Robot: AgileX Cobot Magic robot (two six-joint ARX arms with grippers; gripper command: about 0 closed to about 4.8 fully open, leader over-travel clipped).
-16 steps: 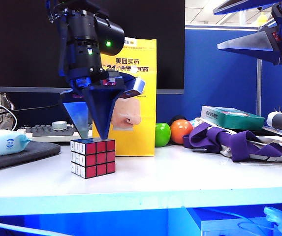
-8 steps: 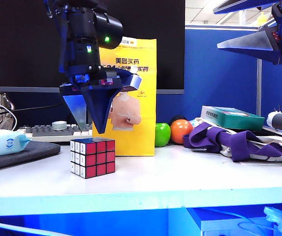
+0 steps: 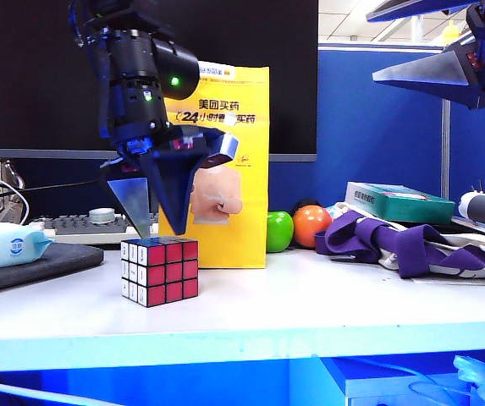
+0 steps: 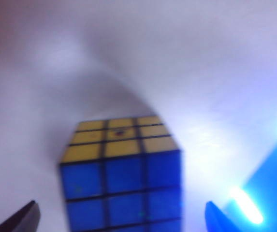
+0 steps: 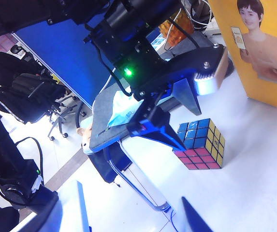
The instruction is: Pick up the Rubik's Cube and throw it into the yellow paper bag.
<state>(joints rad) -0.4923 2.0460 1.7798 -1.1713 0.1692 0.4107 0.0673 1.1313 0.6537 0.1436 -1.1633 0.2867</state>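
Note:
The Rubik's Cube (image 3: 160,271) sits on the white table near its front left, showing red and white sides; its blue top (image 4: 121,179) shows in the lower middle of the left wrist view. My left gripper (image 3: 159,232) hangs open, pointing down just above the cube, with one fingertip to each side and not touching it (image 4: 119,221). The yellow paper bag (image 3: 225,169) stands upright right behind the cube. My right gripper (image 3: 445,76) is held high at the upper right, open and empty (image 5: 133,212), looking down on the cube (image 5: 200,143) and the bag (image 5: 259,48).
A green apple (image 3: 279,232) and an orange (image 3: 311,226) lie beside the bag. A purple-and-white cloth (image 3: 403,245) and a teal box (image 3: 399,203) are at the right. A keyboard (image 3: 90,227), a wipes pack (image 3: 5,245) and a dark pad (image 3: 39,266) are at the left.
The left arm's wrist has swung slightly to the left above the cube, while its open fingertips stay just over the cube. The cube, bag and right arm have not moved.

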